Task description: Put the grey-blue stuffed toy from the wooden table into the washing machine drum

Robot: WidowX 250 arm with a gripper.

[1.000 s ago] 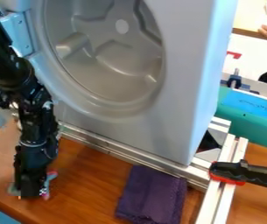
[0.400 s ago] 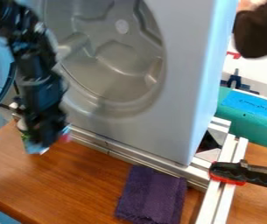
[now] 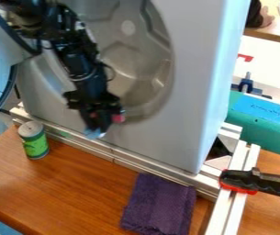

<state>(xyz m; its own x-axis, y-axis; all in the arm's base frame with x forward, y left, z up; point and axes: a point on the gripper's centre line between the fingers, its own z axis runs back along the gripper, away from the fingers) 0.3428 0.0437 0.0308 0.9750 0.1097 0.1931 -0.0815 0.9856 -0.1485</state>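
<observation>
the black jointed robot arm [image 3: 77, 55] slants down across the upright grey plastic washer front [image 3: 188, 87], its black gripper [image 3: 99, 129] pointing down before the washer's lower part, below its round hollow. pink and light-blue bits [image 3: 118, 118] show at the gripper's end (how far open it is, or whether it holds them, i cannot tell). a green can with a pale top [image 3: 36, 146] stands below the washer's left edge; a folded purple cloth [image 3: 160, 204] lies below its right part.

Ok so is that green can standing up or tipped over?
Upright: the green can stands on the wooden table, its round grey top facing up and its green side running down to the wood.
</observation>
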